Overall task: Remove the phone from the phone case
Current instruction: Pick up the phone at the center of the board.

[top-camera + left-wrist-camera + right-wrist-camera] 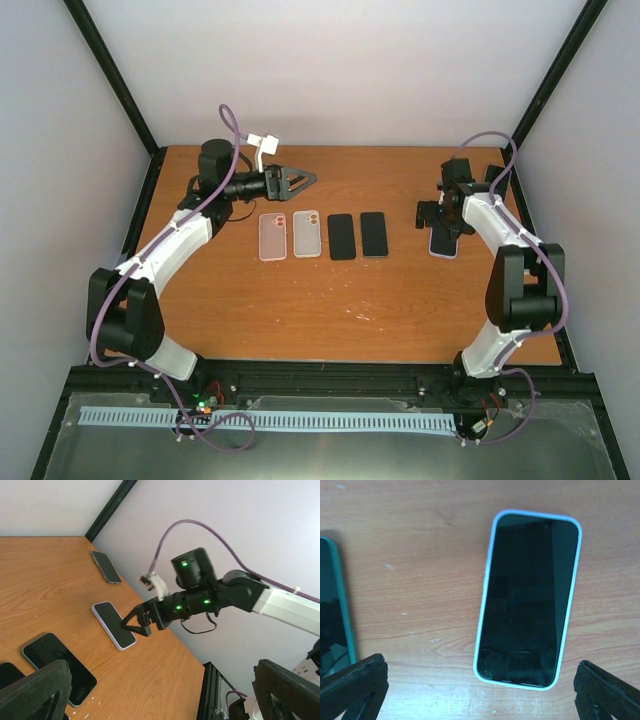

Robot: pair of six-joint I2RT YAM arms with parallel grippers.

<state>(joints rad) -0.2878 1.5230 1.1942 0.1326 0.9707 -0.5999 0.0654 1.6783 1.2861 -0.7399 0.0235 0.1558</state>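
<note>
Right gripper [480, 685] spread wide, poised over the phone [527, 600], not touching it. Phone lies flat, screen up, in its pale case [480, 630], right side of bench [420, 555]. Left gripper [305, 179] wide too, holding nothing, near the middle of the bench.

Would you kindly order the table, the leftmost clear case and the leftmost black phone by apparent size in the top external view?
1. Table.
2. Leftmost clear case and leftmost black phone: they look about alike, so I won't rank them.
</note>
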